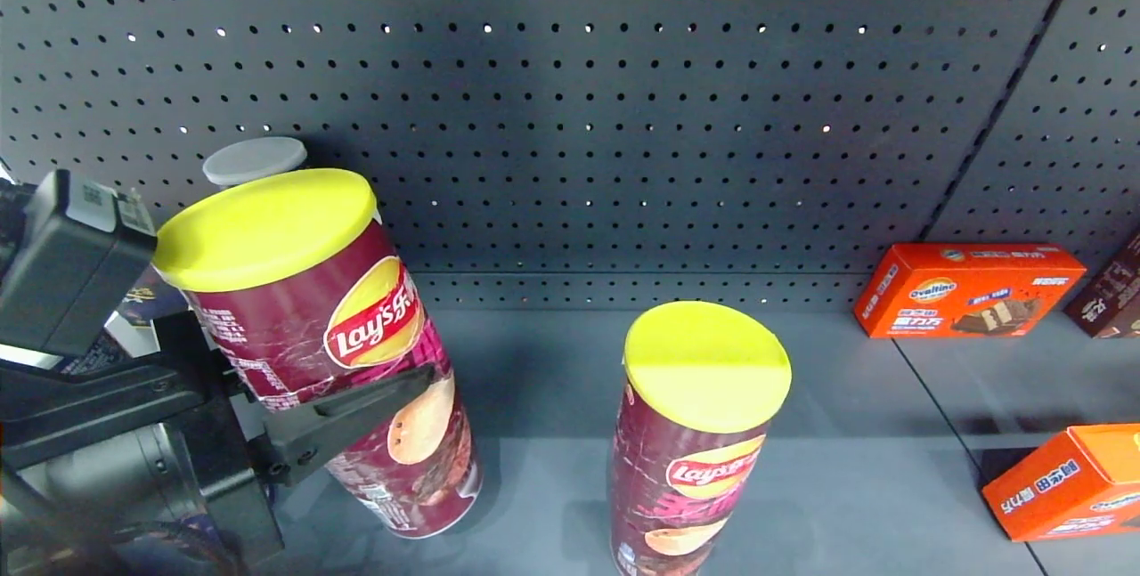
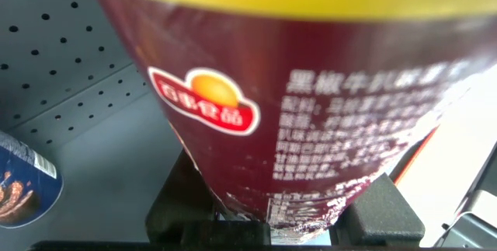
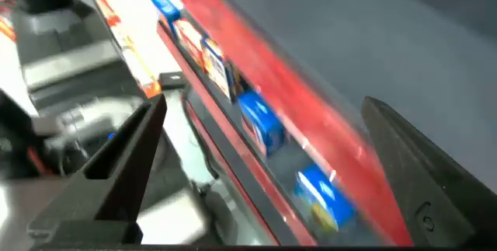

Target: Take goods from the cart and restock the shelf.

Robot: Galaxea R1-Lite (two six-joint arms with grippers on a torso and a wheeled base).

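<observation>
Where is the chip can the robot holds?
In the head view's left, the chip can is tilted in the left gripper, left of the second yellow-lidded can and in front of a grey-lidded can.

A dark perforated panel (image 1: 623,113) backs the grey shelf (image 1: 534,380), light glinting through holes.

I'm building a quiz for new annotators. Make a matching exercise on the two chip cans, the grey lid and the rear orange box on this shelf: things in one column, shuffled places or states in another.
Things:
1. left can
2. middle can
3. grey lid
4. rear orange box

States:
A. lying flat near the back panel
B. clamped in the left gripper
C. standing free, untouched
D. peeking out behind another can

Pairs: 1-B, 2-C, 3-D, 4-A.
</observation>
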